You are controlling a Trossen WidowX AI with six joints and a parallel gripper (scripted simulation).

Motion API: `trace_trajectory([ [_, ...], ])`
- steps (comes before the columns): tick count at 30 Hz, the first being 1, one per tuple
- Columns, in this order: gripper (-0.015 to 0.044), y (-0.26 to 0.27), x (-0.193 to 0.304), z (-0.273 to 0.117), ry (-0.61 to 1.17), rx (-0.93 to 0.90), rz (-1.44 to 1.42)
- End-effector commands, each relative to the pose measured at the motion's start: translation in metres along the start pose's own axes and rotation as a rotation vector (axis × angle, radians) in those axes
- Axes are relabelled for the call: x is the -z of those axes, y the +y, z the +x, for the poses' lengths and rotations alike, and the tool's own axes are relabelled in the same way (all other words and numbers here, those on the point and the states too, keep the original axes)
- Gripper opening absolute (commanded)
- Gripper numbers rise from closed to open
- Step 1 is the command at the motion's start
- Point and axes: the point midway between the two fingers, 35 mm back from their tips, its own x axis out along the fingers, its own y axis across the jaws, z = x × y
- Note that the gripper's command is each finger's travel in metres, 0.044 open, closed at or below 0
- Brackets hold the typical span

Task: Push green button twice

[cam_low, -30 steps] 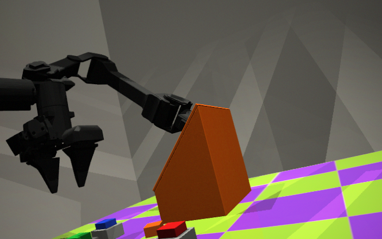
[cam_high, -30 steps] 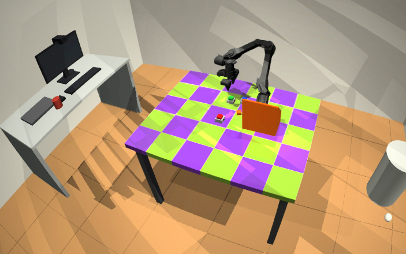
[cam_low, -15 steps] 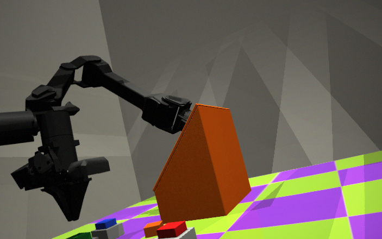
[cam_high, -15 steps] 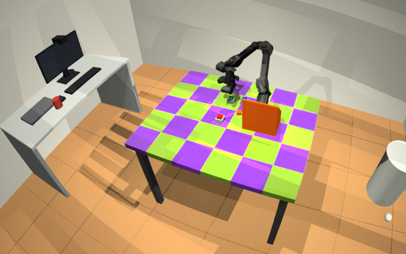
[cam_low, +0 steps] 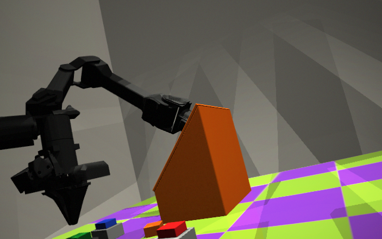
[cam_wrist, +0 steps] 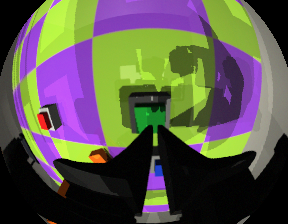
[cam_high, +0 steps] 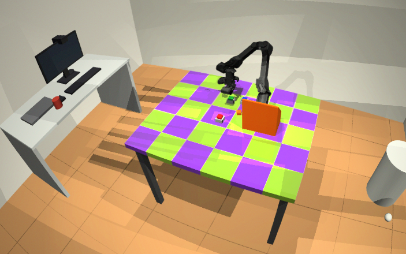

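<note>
Checkered desk (cam_high: pixel 229 170), purple and lime squares, carrying 3 buttons, 1 small orange block and 1 tall orange panel. Green button (cam_high: pixel 230 100): far part of the desk, directly under the gripper (cam_high: pixel 226 91); the wrist view shows it (cam_wrist: pixel 149 115) centred just beyond the fingertips, on a grey base. Gripper: pointed straight down, fingers together, holding nothing; the exterior view shows its tip (cam_low: pixel 70 219) above the desk surface with a gap beneath it, a gap the top view cannot resolve. Red button (cam_high: pixel 219 117): nearer, well apart from the green one. Blue button (cam_low: pixel 106 223): plain in the exterior view, mostly hidden in the top view. Small orange block (cam_high: pixel 238 112): beside the orange panel (cam_high: pixel 259 117), which stands upright.
</note>
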Motion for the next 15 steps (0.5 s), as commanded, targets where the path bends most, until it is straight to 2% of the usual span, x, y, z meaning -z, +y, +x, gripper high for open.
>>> trace_trajectory([
  [1,0.002,0.004,0.002,0.009,0.008,-0.007,-0.013],
  [15,0.002,0.004,0.003,0.028,0.008,-0.005,-0.013],
])
